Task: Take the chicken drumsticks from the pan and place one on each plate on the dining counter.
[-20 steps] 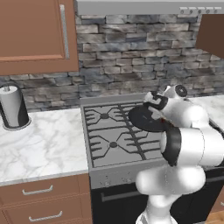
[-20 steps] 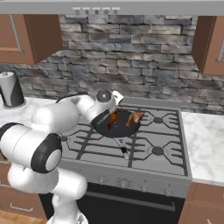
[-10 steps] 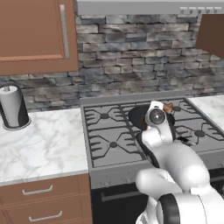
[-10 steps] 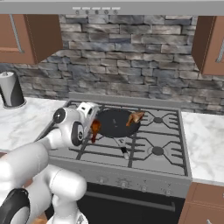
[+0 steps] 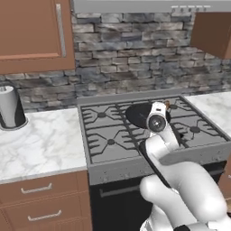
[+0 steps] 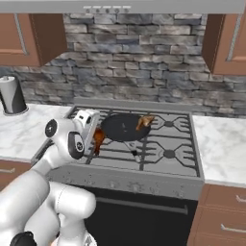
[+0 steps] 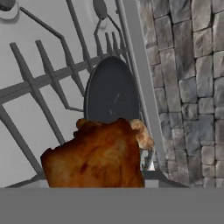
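My gripper (image 6: 97,140) is shut on a golden-brown chicken drumstick (image 6: 99,138), held above the stove's left grates just left of the pan. In the hand view this drumstick (image 7: 95,158) bulks large at the bottom and hides my fingertips. The black pan (image 6: 122,128) sits on the back middle burner, with a second drumstick (image 6: 144,122) at its right edge. The pan (image 7: 112,92) lies beyond the held piece in the hand view, the other drumstick (image 7: 142,134) by its rim. My arm covers part of the pan (image 5: 136,113). The plates and dining counter are out of view.
Black stove grates (image 6: 163,144) spread around the pan. White marble counters flank the stove on the left (image 5: 40,140) and right (image 6: 221,144). A paper towel roll in a dark holder (image 5: 10,108) stands at the far left. A stone wall and wooden cabinets rise behind.
The arm has drawn back from over the pan, left and toward the stove front, carrying the drumstick with it. The second drumstick stays in the pan.
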Available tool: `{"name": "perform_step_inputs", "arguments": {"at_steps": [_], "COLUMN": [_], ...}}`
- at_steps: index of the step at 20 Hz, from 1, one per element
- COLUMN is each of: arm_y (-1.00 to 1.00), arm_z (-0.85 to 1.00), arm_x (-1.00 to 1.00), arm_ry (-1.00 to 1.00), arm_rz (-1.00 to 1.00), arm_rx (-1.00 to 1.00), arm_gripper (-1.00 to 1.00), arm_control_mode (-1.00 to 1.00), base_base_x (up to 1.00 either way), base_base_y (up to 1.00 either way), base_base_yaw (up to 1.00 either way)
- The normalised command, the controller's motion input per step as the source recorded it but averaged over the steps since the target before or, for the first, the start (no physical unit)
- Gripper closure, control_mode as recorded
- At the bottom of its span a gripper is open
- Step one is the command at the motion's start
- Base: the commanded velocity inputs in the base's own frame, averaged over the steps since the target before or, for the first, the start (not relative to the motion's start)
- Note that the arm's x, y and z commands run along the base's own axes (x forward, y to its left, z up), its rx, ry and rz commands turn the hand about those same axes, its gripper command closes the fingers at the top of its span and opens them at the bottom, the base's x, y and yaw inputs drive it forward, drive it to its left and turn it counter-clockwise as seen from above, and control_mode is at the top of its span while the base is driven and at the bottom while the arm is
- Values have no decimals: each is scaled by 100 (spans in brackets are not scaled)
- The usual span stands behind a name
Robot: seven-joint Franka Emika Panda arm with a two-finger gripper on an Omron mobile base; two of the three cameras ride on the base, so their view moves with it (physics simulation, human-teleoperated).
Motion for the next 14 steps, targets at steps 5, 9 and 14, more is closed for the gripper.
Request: {"name": "perform_step_inputs", "arguments": {"at_steps": [5, 9, 14], "arm_y": [0, 0, 0], "arm_z": [0, 0, 0], "arm_x": [0, 0, 0], "arm_ry": [0, 0, 0], "arm_rz": [0, 0, 0], "arm_rx": [0, 0, 0], "arm_gripper": [100, 100, 100], "arm_control_mode": [100, 100, 100], "base_base_x": [-30, -13, -14], "base_base_y": [0, 0, 0], "base_base_yaw": [-43, -61, -75]}}
